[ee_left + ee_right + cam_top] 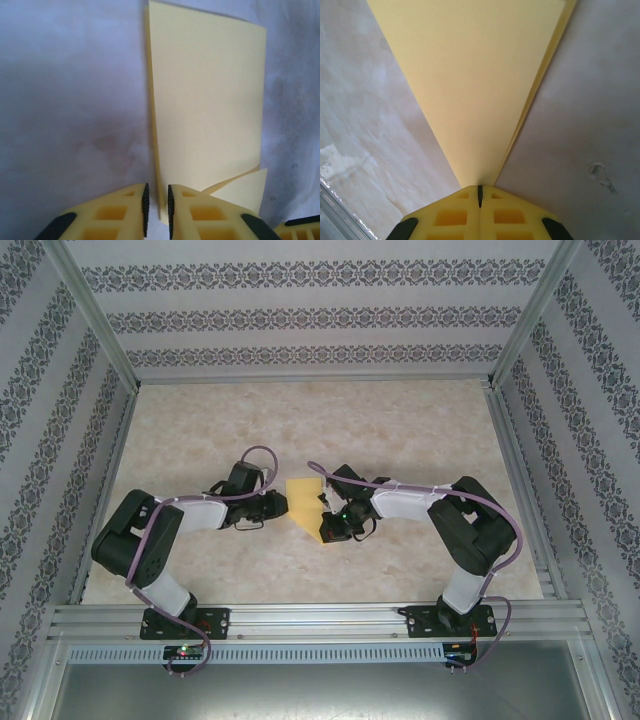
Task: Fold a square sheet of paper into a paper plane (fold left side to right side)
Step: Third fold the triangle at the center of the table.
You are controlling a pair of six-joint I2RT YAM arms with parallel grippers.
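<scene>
The yellow sheet of paper [304,500] sits between the two grippers at the table's middle, folded into a layered shape that narrows to a point, like a paper plane. In the left wrist view the paper [207,100] stands with its left edge running down into the narrow gap of my left gripper [157,210]. The pads stand slightly apart and do not pinch the edge. A loose flap [240,190] sticks out at the lower right. My right gripper [480,192] is shut on the pointed tip of the paper [475,75], whose layers fan upward. From above, the left gripper [283,505] and right gripper [326,524] flank the paper.
The beige marbled tabletop [400,430] stretches wide behind the arms. Aluminium frame rails [320,615] run along the near edge, and patterned walls close in the back and both sides.
</scene>
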